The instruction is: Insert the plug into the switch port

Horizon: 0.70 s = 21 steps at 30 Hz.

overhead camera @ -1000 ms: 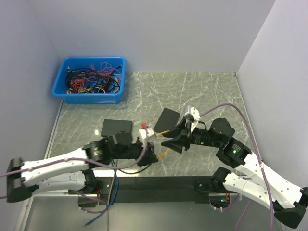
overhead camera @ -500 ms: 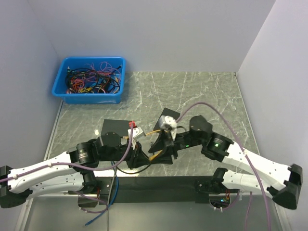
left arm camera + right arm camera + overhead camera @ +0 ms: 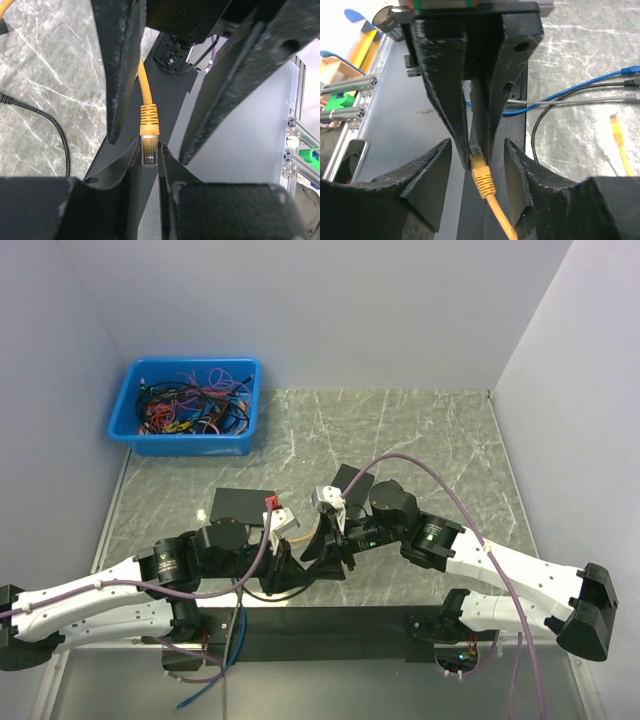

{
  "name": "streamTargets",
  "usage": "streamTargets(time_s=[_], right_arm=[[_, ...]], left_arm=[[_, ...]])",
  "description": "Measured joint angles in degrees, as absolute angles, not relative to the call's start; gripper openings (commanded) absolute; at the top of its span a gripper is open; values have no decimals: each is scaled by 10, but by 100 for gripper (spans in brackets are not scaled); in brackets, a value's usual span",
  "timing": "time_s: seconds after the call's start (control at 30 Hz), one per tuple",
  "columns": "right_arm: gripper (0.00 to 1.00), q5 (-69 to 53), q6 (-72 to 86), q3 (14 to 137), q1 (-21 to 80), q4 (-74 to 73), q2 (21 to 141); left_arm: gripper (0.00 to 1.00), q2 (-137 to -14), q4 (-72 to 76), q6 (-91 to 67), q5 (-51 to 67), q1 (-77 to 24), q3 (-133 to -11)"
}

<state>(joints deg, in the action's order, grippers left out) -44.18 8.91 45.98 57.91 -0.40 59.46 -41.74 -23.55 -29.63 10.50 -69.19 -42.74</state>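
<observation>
Plug [image 3: 149, 134] was pinched in your left end effector [image 3: 149, 153], long axis pointing into your right end effector [image 3: 479, 146], whose fingers were spread astride it.

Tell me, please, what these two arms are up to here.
The two arms meet well above the near part of the table, with an orange network cable between them. The left hand is pinched shut on the cable's clear plug. The right hand sits open around the orange boot just behind it. The plug is not in any port yet.
</observation>
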Motion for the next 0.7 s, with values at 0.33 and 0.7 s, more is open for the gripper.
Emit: streamTargets(time_s=[0.33,0.7], right_arm=[[48,-440,86,460,581,-3,612],[41,-446,82,460,586,1,597]], left_arm=[[1,-385,-249,-296,78,-704,-426],[1,-329,-272,-304,8,-773,-424]])
